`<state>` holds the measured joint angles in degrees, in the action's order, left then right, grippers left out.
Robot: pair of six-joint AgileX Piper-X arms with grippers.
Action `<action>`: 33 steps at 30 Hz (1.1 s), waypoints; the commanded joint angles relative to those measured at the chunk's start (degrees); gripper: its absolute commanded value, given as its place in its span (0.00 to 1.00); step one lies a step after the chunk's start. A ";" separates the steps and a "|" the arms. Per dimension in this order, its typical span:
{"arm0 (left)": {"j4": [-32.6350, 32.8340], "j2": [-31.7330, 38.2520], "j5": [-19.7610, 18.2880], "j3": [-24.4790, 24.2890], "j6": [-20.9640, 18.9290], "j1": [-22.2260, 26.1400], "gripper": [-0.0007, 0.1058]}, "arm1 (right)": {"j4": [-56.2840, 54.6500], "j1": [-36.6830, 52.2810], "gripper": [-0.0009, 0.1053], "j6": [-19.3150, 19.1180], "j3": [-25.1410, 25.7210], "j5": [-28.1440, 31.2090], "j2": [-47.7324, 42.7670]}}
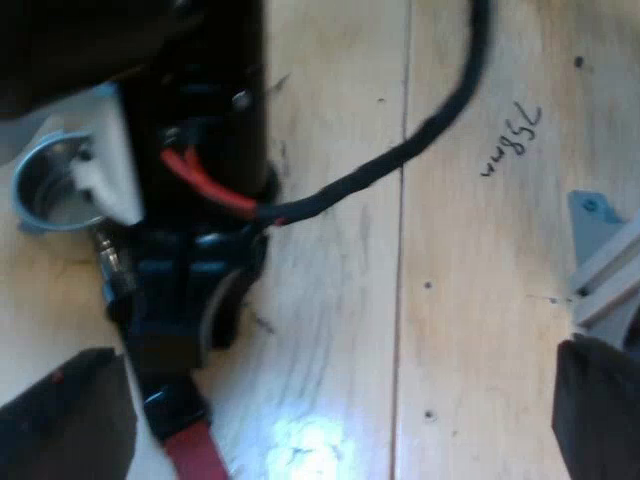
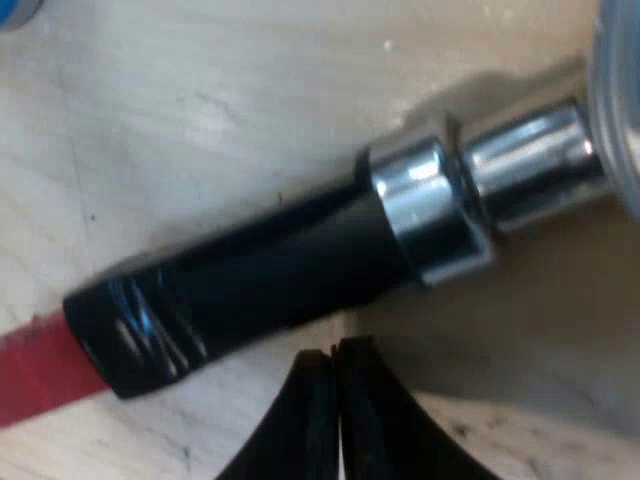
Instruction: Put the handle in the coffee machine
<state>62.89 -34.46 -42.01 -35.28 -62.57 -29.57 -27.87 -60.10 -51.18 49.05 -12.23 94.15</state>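
Black holder handle [image 2: 280,265] flat on wooden table [image 2: 200,120], just past the tight-together right hand [image 2: 336,352]; left hand [image 1: 330,405] wide-spread.

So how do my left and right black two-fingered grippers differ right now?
The left gripper is open wide, the right gripper shut. The left hangs over light wooden table; the right's tips sit beside the black, red-ended handle of the metal holder. Both hold nothing.

The holder's handle [image 2: 270,270] is glossy black, with a bright silver collar [image 2: 430,215] and a red end [image 2: 35,365]. My jaws are black too. The surface [image 2: 200,110] is pale wood with fine grain, dark specks and a dark handwritten mark [image 1: 512,140].
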 commanded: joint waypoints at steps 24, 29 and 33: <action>6.47 4.47 4.68 -10.65 -4.80 4.23 0.81 | -29.88 -0.25 0.50 -19.89 14.55 20.22 -23.67; 6.45 11.61 6.86 -10.65 -10.62 9.71 0.81 | -29.79 -0.25 0.75 -25.29 14.95 20.21 -23.67; 7.78 15.31 6.99 -10.65 -12.22 12.95 0.81 | -29.79 -0.09 0.75 -28.03 14.95 20.21 -23.56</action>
<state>70.40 -19.29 -35.39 -45.55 -73.52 -16.83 -57.55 -60.21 -77.61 63.43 7.55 70.98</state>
